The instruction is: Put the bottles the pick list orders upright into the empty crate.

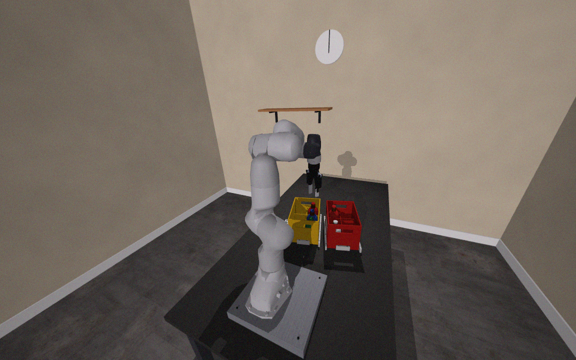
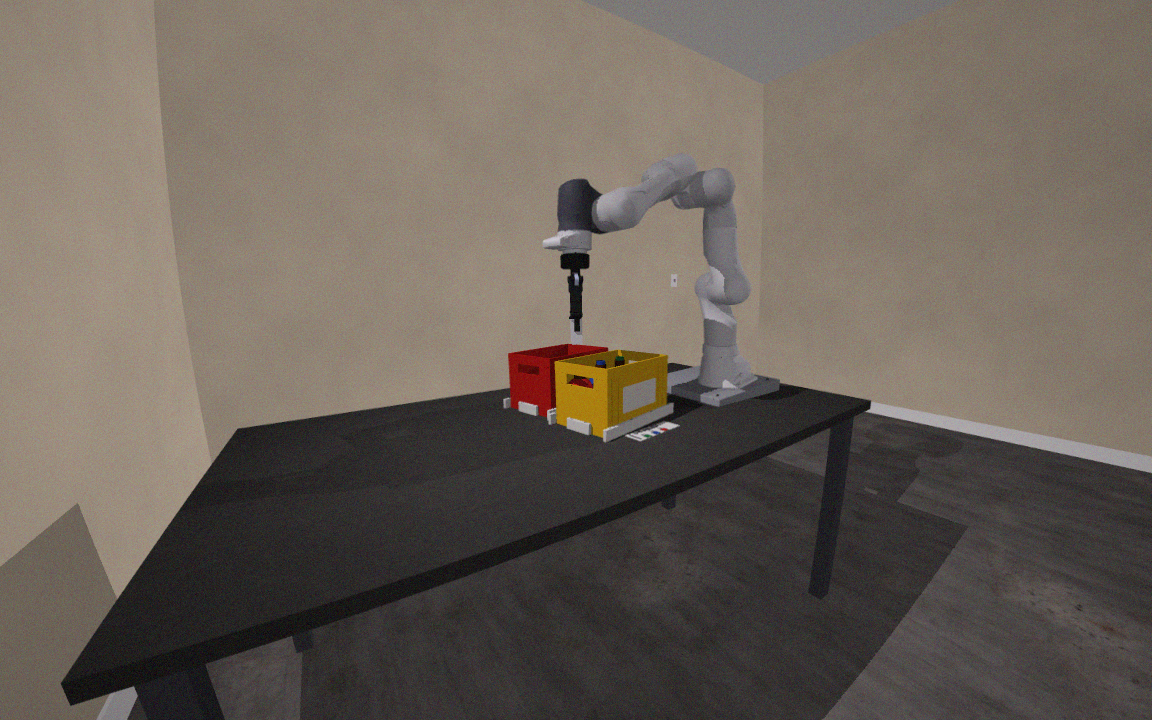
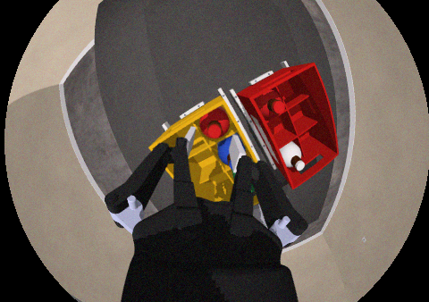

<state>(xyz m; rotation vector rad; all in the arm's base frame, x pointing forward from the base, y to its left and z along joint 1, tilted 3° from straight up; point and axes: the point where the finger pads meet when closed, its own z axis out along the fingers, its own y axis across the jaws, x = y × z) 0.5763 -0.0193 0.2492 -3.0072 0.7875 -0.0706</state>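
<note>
Top view: a yellow crate [image 1: 299, 230] [image 2: 573, 404] [image 3: 210, 191] stands level on a dark table [image 1: 361, 291] [image 2: 365, 501] [image 3: 179, 38]. Inside it, along the side facing the red crate [image 1: 343, 240] [image 2: 530, 386] [image 3: 329, 123], are an upright red bottle [image 1: 313, 208] [image 3: 214, 128] and an upright blue bottle [image 1: 311, 214] [image 2: 601, 363] [image 3: 225, 151], with a patch of green showing at the yellow crate's near handle hole. The red crate, just beside the yellow one, holds a red-topped bottle [image 1: 334, 209] [image 3: 276, 105] and a white-capped bottle [image 1: 335, 222] [image 3: 291, 155]. Exterior view: blue and green tops peek over the yellow crate's rim; the pick list [image 2: 653, 431], a white strip with small green, blue and red marks, lies beside the yellow crate, its counts too small to read. The gripper [image 1: 313, 192] [image 2: 576, 336] [image 3: 213, 138] hangs above the crates, pointing down. Wrist view: its fingers are parted with nothing between them, over the yellow crate. There, the red bottle is round-shouldered and glossy, the blue one partly hidden behind a fingertip; beyond the red crate's dividers, the white bottle shows a brown neck beneath its white cap.
</note>
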